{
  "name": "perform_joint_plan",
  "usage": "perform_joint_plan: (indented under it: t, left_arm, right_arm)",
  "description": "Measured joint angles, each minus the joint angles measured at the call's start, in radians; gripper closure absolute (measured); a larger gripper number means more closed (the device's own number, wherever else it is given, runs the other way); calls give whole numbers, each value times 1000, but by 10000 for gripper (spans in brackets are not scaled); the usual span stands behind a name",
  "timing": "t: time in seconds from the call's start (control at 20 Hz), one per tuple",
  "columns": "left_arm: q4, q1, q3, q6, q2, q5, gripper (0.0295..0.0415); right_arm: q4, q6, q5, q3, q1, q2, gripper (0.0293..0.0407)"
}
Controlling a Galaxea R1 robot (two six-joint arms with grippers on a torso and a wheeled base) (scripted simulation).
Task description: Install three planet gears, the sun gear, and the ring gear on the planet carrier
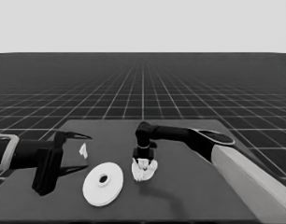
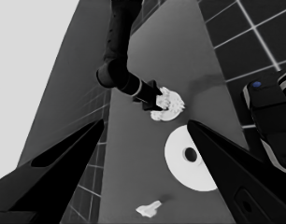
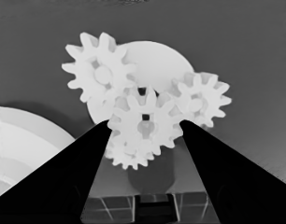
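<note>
Over the smaller white round part (image 1: 145,170) mid-table, the right gripper (image 3: 145,128) pinches a small white toothed gear (image 3: 144,127) that may jam if its teeth ride onto neighbouring gears (image 3: 100,74).

gears (image 3: 144,125): white, between the right gripper's (image 3: 145,128) black fingers
larger round part (image 1: 103,183): white
table (image 1: 189,186): dark grey

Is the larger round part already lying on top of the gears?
No, the larger round part lies bare on the table beside the gears.
</note>
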Motion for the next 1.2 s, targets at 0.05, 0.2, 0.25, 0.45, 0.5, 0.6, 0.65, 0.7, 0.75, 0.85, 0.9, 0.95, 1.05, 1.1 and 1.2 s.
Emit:
perform_joint_plan:
  t: [0.05, 0.2, 0.25, 0.45, 0.5, 0.6, 0.65, 0.7, 0.75, 0.85, 0.9, 0.95, 1.05, 1.1, 1.2]
  left_arm:
    - [0, 0, 0, 0, 0, 0, 326]
    - [0, 0, 0, 0, 0, 0, 326]
    - [0, 0, 0, 0, 0, 0, 326]
    - [0, 0, 0, 0, 0, 0, 326]
    - [0, 0, 0, 0, 0, 0, 326]
    - [0, 0, 0, 0, 0, 0, 326]
    - [0, 0, 0, 0, 0, 0, 326]
    - [0, 0, 0, 0, 0, 0, 326]
    - [0, 0, 0, 0, 0, 0, 326]
    - [0, 0, 0, 0, 0, 0, 326]
    - [0, 0, 0, 0, 0, 0, 326]
    - [0, 0, 0, 0, 0, 0, 326]
    - [0, 0, 0, 0, 0, 0, 326]
    - [0, 0, 0, 0, 0, 0, 326]
    - [0, 0, 0, 0, 0, 0, 326]
  right_arm:
    - [0, 10, 0, 0, 0, 0, 390]
    - [0, 42, 0, 0, 0, 0, 390]
    - [0, 52, 0, 0, 0, 0, 390]
    - [0, 94, 0, 0, 0, 0, 390]
    - [0, 105, 0, 0, 0, 0, 390]
    - [0, 126, 0, 0, 0, 0, 390]
    - [0, 136, 0, 0, 0, 0, 390]
    - [0, 147, 0, 0, 0, 0, 390]
    - [0, 157, 0, 0, 0, 0, 390]
    - [0, 178, 0, 0, -1, 0, 390]
    - [0, 188, 0, 0, -1, 0, 391]
    - [0, 199, 0, 0, -1, -1, 390]
    - [0, 220, 0, 0, -1, 0, 391]
    - [0, 230, 0, 0, -1, 0, 390]
    - [0, 251, 0, 0, -1, -1, 391]
